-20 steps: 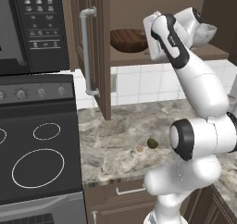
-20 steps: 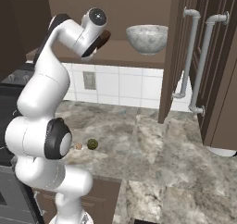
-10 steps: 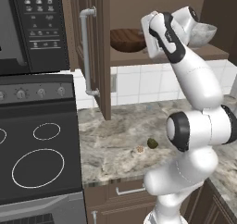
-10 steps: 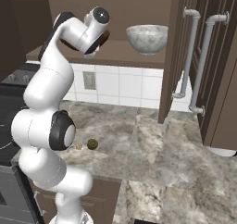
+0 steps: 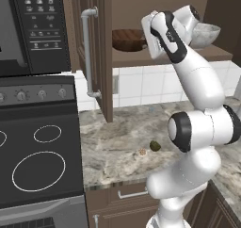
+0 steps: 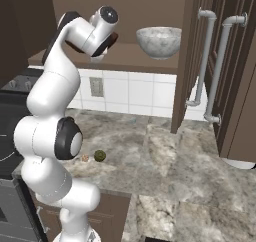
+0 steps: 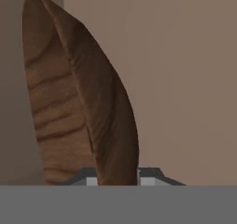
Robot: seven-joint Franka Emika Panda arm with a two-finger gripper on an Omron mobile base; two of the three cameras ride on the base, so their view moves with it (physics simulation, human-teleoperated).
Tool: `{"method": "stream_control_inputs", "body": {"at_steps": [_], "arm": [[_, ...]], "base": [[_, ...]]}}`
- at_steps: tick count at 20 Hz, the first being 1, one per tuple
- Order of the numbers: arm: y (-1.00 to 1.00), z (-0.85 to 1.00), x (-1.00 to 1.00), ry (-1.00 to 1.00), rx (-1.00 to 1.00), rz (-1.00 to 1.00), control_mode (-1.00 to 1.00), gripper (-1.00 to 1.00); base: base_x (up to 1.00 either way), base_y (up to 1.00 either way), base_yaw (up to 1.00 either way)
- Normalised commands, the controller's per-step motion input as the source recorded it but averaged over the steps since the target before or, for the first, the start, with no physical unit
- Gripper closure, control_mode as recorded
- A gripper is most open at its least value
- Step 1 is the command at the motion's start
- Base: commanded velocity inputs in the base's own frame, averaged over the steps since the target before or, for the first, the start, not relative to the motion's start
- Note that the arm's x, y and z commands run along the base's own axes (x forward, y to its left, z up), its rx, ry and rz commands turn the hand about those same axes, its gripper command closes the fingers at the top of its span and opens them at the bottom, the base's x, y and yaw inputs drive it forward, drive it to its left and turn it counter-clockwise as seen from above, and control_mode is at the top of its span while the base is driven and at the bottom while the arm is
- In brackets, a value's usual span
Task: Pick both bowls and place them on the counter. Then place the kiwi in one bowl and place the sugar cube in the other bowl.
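Observation:
The wide, dark brown wooden bowl point(image 5: 127, 38) sits on the open cabinet's shelf. In the hand view its rim point(image 7: 69, 102) stands edge-on between my fingertips. My gripper point(image 7: 118, 177) is shut on that rim, one finger on each side. The grey-white marbled bowl point(image 5: 207, 34) point(image 6: 159, 41) rests on the same shelf, to the right of my hand. Down on the counter point(image 5: 117, 137) point(image 6: 165, 156) lie the olive-brown kiwi point(image 5: 155, 146) point(image 6: 100, 156) and, just left of it, the tiny pale sugar cube point(image 5: 142, 152) point(image 6: 85, 158).
An open cabinet door point(image 5: 101, 57) with a long grey handle hangs left of the shelf, and one more door stands open on the right. The black stovetop point(image 5: 37, 161) borders the counter on the left, under a microwave point(image 5: 33, 24).
My elbow has swung a little to the left, closer to the cabinet, while the hand has stayed at the shelf by the wooden bowl. The bowls, the kiwi and the sugar cube have not moved.

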Motion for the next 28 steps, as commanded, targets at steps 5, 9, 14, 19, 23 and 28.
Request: {"method": "stream_control_inputs", "body": {"at_steps": [5, 9, 14, 19, 23, 28], "arm": [[0.0, -0.1, -0.17, 0.01, -0.03, 0.04, -1.0, 1.0], [0.0, -0.07, -0.36, 0.06, -0.05, 0.05, -1.0, 1.0], [-0.01, -0.02, -0.52, 0.05, -0.03, 0.04, -1.0, 1.0], [-0.01, 0.0, -0.6, 0.05, 0.0, 0.0, -1.0, 1.0], [0.0, 0.0, -0.64, 0.08, 0.0, 0.0, -1.0, 1.0], [-0.01, 0.0, -0.65, 0.1, 0.0, 0.0, -1.0, 1.0]], "base": [[0.0, 0.0, 0.0], [0.0, 0.0, 0.0], [0.0, 0.0, 0.0], [0.0, 0.0, 0.0], [0.0, 0.0, 0.0], [0.0, 0.0, 0.0]]}}
